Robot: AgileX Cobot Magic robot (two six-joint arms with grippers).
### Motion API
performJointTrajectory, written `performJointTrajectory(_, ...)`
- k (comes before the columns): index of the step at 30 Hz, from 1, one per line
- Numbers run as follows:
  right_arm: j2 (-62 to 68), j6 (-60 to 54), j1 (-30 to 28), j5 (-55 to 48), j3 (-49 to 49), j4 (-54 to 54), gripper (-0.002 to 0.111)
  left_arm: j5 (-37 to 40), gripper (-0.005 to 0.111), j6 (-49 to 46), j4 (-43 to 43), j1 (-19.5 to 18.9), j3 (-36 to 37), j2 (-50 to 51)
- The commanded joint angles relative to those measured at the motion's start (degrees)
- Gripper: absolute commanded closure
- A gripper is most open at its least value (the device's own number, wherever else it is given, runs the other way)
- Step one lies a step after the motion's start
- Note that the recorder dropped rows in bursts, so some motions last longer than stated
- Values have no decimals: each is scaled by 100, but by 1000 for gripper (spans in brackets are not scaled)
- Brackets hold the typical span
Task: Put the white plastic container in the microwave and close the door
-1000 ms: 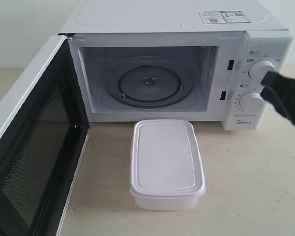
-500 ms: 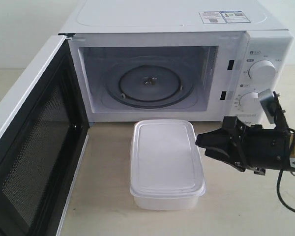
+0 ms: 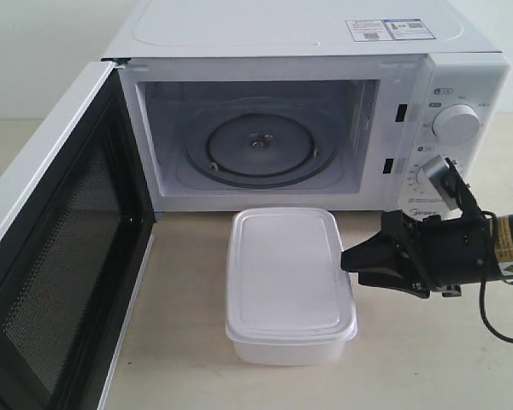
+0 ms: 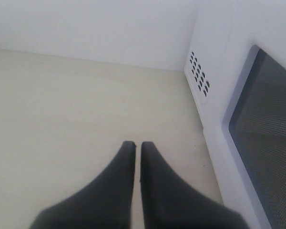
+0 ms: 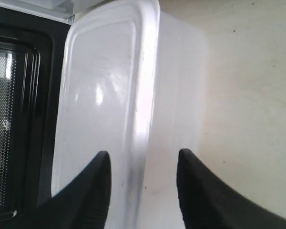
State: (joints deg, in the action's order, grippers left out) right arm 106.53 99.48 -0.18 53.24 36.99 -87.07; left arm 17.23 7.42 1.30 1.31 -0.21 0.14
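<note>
The white plastic container [image 3: 286,282] stands lidded on the table just in front of the microwave [image 3: 299,111], whose door [image 3: 56,248] hangs wide open to the left, black mesh face showing. Inside lies the glass turntable [image 3: 258,147]. My right gripper [image 3: 349,261] comes in sideways from the right, open, its tips at the container's right rim. In the right wrist view the gripper [image 5: 143,160] straddles the container's [image 5: 114,95] rim edge without closing on it. My left gripper [image 4: 134,145] is shut and holds nothing, beside the microwave's [image 4: 238,57] outer wall.
Two round dials [image 3: 455,123] sit on the microwave's right panel, just above my right arm. Stickers [image 3: 390,29] lie on the microwave top. The open door takes up the left front of the beige table [image 3: 427,350]. A vent grille [image 4: 199,74] shows in the left wrist view.
My right arm has swung down from in front of the dials and moved left, bringing its open tips up to the container's right rim. The container and door have not moved.
</note>
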Motion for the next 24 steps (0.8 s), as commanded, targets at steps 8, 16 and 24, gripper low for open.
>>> performJointTrajectory(8,80,-215,140,-13,30,252,69,-34,102,-23,-29,-10,21,-14)
performJointTrajectory(16,93,-352,260,-149,30,398,50,-34,102,-23,-29,-10,21,-14)
performJointTrajectory(24,382,-480,538,-341,188,464,50,-34,102,-23,-29,-10,21,-14)
